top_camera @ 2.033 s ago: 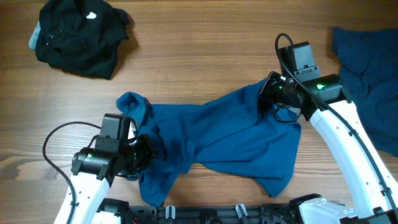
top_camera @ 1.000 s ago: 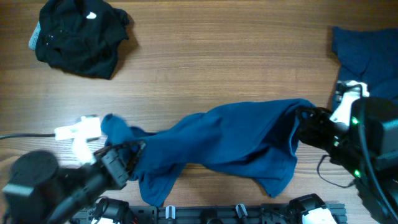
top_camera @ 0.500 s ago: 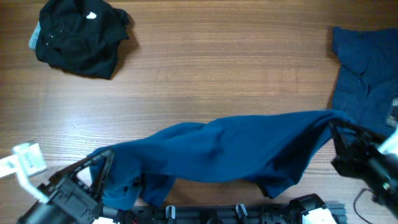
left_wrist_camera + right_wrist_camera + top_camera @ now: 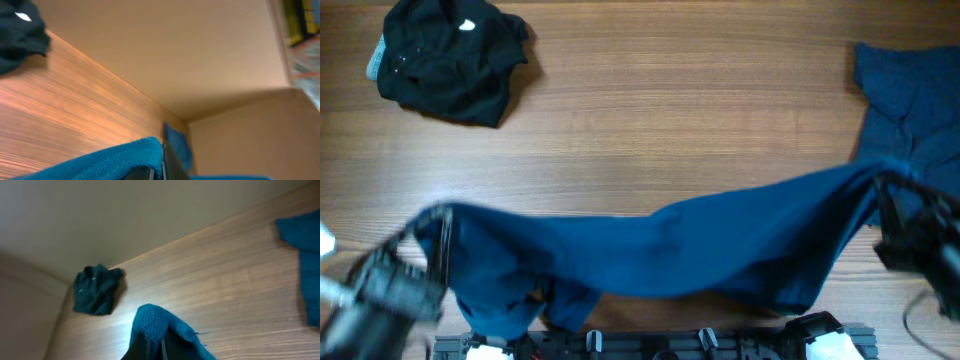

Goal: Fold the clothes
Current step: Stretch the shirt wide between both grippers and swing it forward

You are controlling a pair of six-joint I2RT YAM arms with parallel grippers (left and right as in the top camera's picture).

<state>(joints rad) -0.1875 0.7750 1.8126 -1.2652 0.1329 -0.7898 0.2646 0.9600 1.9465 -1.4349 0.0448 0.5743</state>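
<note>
Overhead | left tool (image 4: 432, 240) blurred | right tool (image 4: 900, 205) blurred | shirt (image 4: 670, 250) hides fingertips

No legible text, number, brand or sign in any view.

Candidates checked:
- Black garment (image 4: 445, 60), far left: small white mark (image 4: 467, 27) on its top surface. It could be a logo or print but is too small to read. The same mark shows in the left wrist view and is blurred there.
- Pale tag (image 4: 375, 62) at the left edge of the same garment: no characters can be made out.
- Blue shirt (image 4: 700, 250), near side, and dark blue garment (image 4: 910, 90), far right: nothing readable on either.
- Yellow and dark strip (image 4: 300, 20), top right of the left wrist view: too blurred to tell whether it carries lettering.
</note>
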